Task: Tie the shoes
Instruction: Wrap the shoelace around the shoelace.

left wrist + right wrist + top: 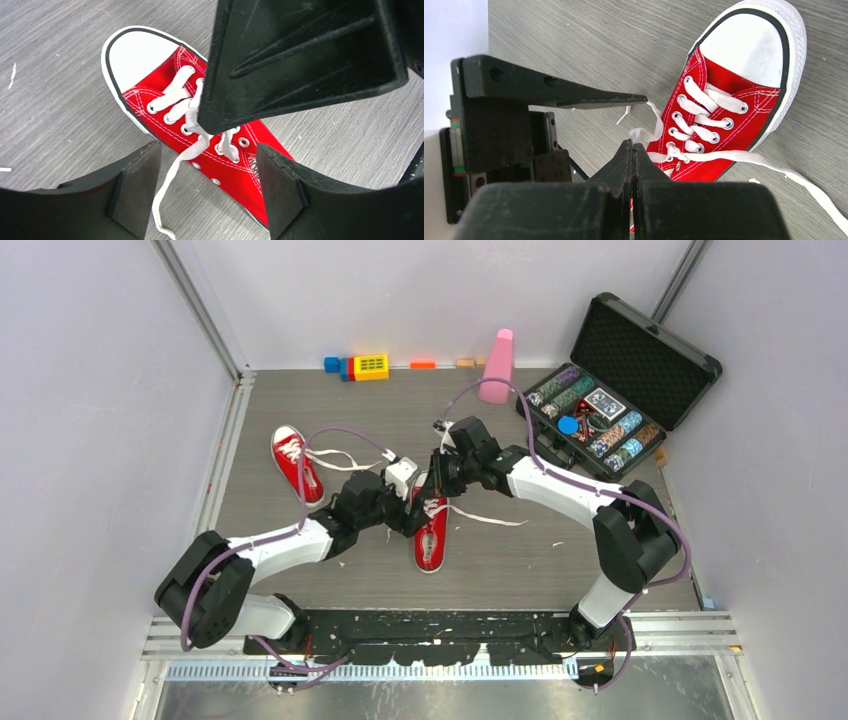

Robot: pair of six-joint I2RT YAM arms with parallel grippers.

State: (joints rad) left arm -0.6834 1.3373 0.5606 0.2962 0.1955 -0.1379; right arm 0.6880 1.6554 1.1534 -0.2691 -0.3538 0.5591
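Left hand [207, 167] spread wide over the shoe, right hand [632, 147] pinched tight

My left hand is released, its fingers [137, 195] standing far apart with nothing gripped between them; the near shoe [165, 80] lies straight below that gap and neither pad touches it; my right hand is clenched, fingers pressed flat together, and a lace [647, 131] climbs from the upper eyelets to its tip, so I judge it pinched there, though the fingertips hide the contact itself

The near shoe sits on the table [560, 560] about midway between my two arms; its long axis runs away from my bases, heel end toward me, white toe under both wrists; my left hand reaches it from the left and my right from the right, so both are about equally close, meeting over the laced top; a loose strand [167, 195] drops off the shoe's side and lies on the table right under the gap of my open left hand; to my mind that is what the coming move turns on, since the left hand need only sink and close on it while the right keeps its lace taut

The far shoe [295, 462] lies well apart, off to the left and farther back, nearer my left arm, its laces trailing loose; neither shoe shows a finished bow
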